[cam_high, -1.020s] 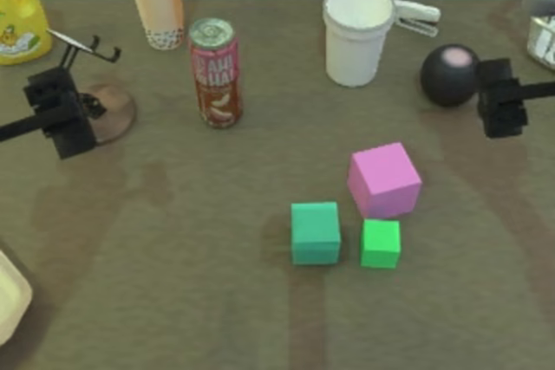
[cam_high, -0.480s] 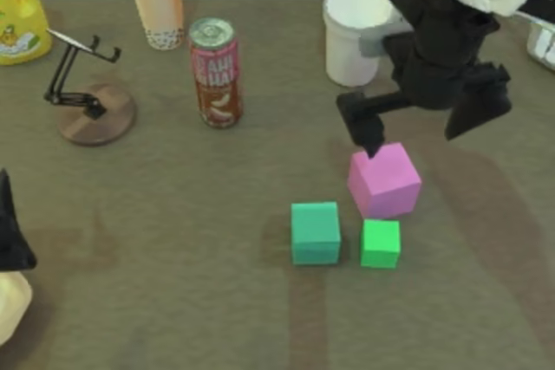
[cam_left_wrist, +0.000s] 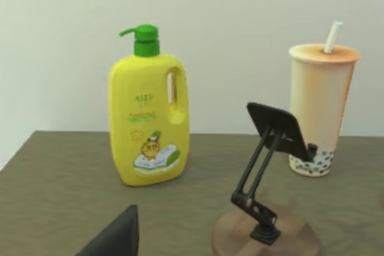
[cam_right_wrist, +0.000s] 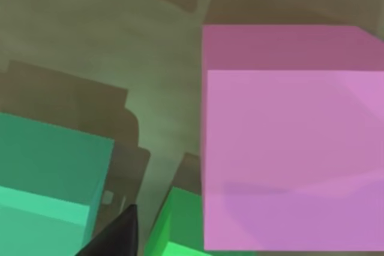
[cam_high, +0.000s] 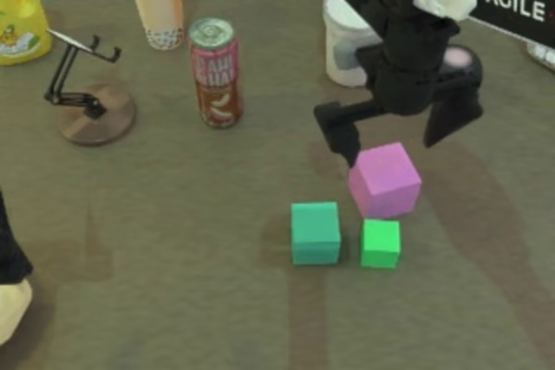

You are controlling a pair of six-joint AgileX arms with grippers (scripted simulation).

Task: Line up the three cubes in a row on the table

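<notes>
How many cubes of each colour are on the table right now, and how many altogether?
Pink cube: 1
Teal-green cube: 1
Bright green cube: 1
Total: 3 cubes, all resting on the table. The right gripper hangs over the pink one with fingers spread.

three cubes: one pink [cam_high: 385,179], one teal [cam_high: 315,232], one bright green [cam_high: 381,243]; one soda can [cam_high: 214,72]; one phone stand [cam_high: 89,103]; one yellow bottle [cam_left_wrist: 149,114]; one bubble tea [cam_left_wrist: 321,108]; one white cup [cam_high: 344,41]
</notes>
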